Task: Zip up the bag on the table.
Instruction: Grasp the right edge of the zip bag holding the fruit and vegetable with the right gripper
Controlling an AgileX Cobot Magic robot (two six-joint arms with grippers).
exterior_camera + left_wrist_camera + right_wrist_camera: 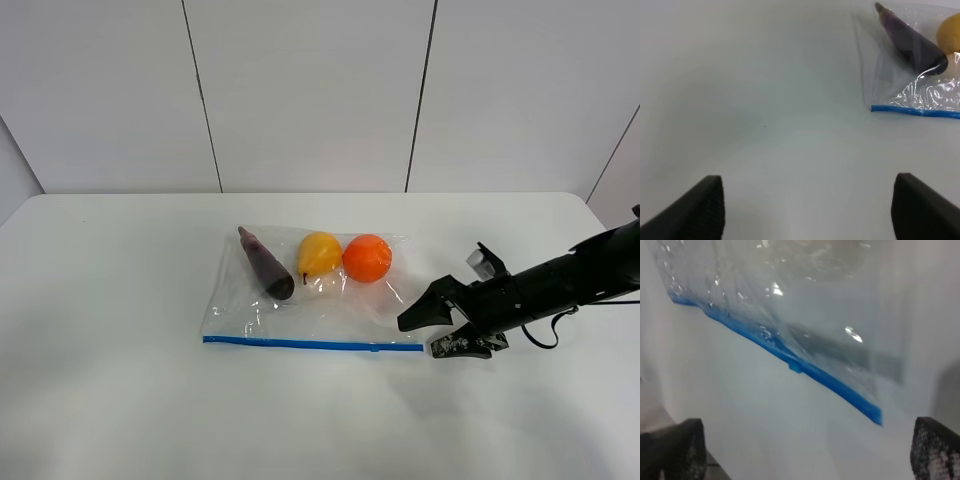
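The clear plastic bag [310, 300] lies flat in the middle of the white table [120, 400]. An orange [367, 257], a yellow pear [319, 254] and a dark purple vegetable [266, 264] show through it. Its blue zipper strip [310, 344] runs along the near edge. My right gripper [433, 331] is open, low over the table just right of the strip's right end. The right wrist view shows the strip [790, 360] ahead of the spread right gripper [805, 450]. My left gripper [810, 205] is open over bare table, with the bag's left corner [900, 95] ahead and apart from it.
White wall panels [310, 90] stand behind the table's far edge. The right arm [570, 275] reaches in from the right side. The left arm does not show in the exterior high view.
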